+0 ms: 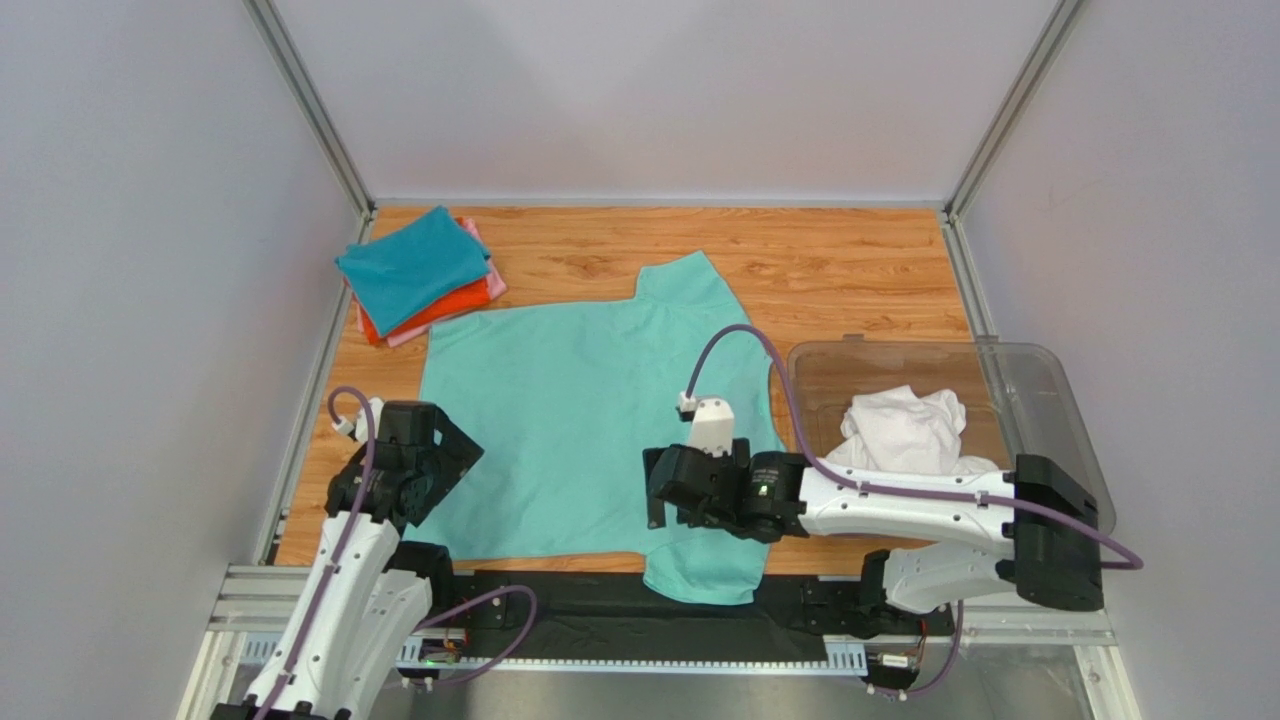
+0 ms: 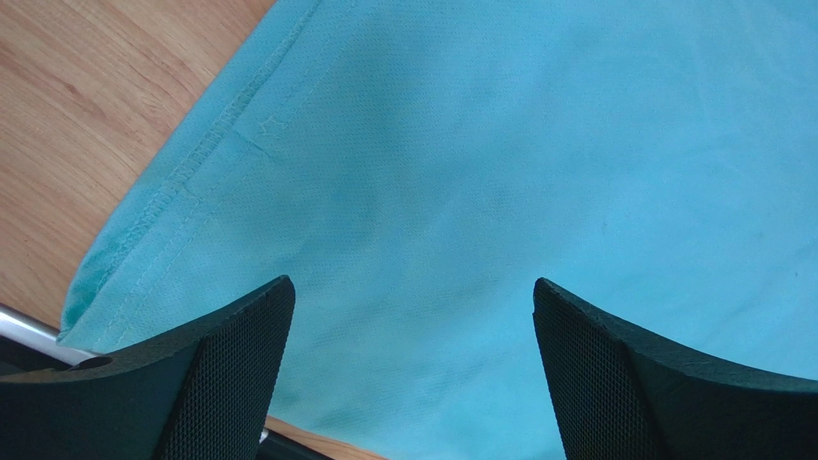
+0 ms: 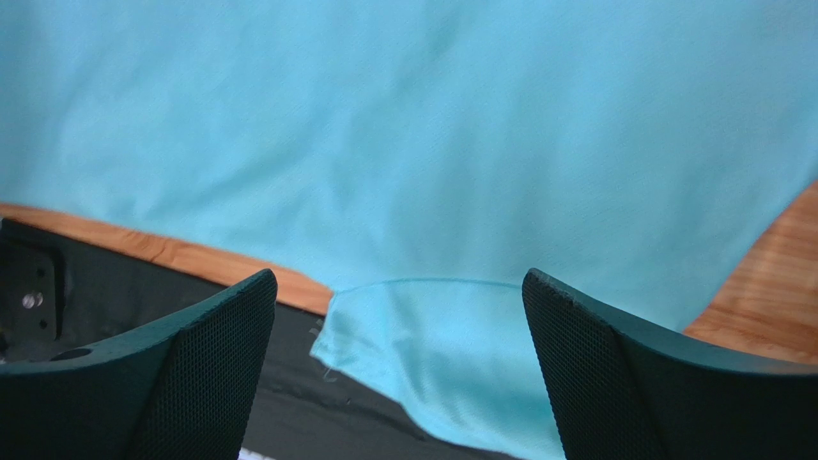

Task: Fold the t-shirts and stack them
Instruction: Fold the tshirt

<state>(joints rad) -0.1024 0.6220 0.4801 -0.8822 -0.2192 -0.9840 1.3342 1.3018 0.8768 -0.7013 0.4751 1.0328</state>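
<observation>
The mint-green t-shirt [image 1: 579,413] lies spread flat on the wooden table, one sleeve at the far right and one sleeve hanging over the near edge. My left gripper [image 1: 436,450] is open over its near left hem corner [image 2: 144,249]. My right gripper [image 1: 661,503] is open above the near sleeve [image 3: 451,355], which drapes onto the black base strip. A folded stack sits at the far left: teal-blue shirt [image 1: 409,267] on top, orange-red [image 1: 451,305] and pink [image 1: 478,240] under it. A crumpled white shirt [image 1: 906,426] lies in the bin.
A clear plastic bin [image 1: 1037,390] stands at the right edge of the table. White walls and metal frame rails enclose the table on three sides. The black base strip [image 3: 144,278] runs along the near edge.
</observation>
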